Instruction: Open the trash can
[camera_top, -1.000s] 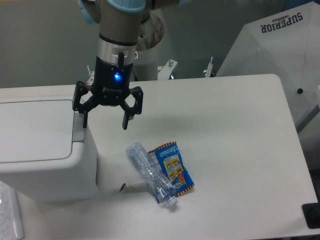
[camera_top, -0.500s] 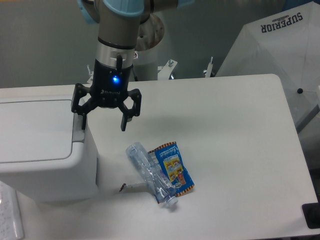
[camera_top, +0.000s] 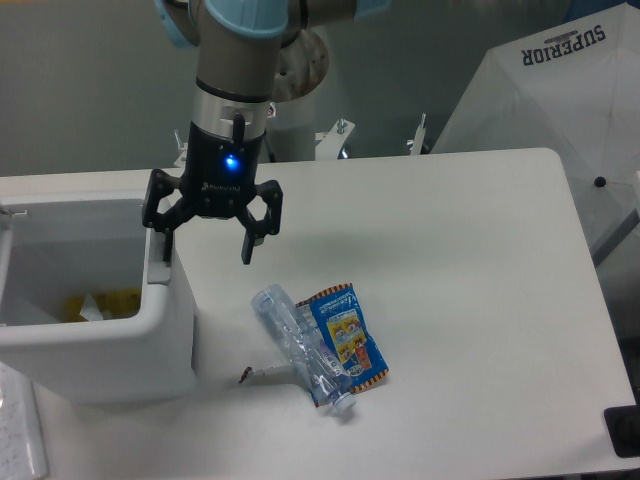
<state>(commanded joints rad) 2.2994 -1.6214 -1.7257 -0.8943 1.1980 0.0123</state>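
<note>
The trash can (camera_top: 110, 335) is a large white boxy bin at the left of the table. Its lid is open and swung out of sight; the inside shows yellow and white scraps (camera_top: 95, 303). The grey push tab (camera_top: 158, 262) sits on its right rim. My gripper (camera_top: 208, 245) is open, its black fingers spread, and it hangs over the bin's right edge. Its left finger (camera_top: 166, 242) is right at the tab; I cannot tell if it touches.
A crushed clear plastic bottle (camera_top: 300, 348) and a blue snack wrapper (camera_top: 347, 335) lie on the white table (camera_top: 450, 280) right of the bin. A white umbrella (camera_top: 560, 110) stands at the back right. A black object (camera_top: 625, 430) sits at the table's front right corner.
The trash can lid has sprung open, showing the inside. My gripper has hardly moved and has stayed open.
</note>
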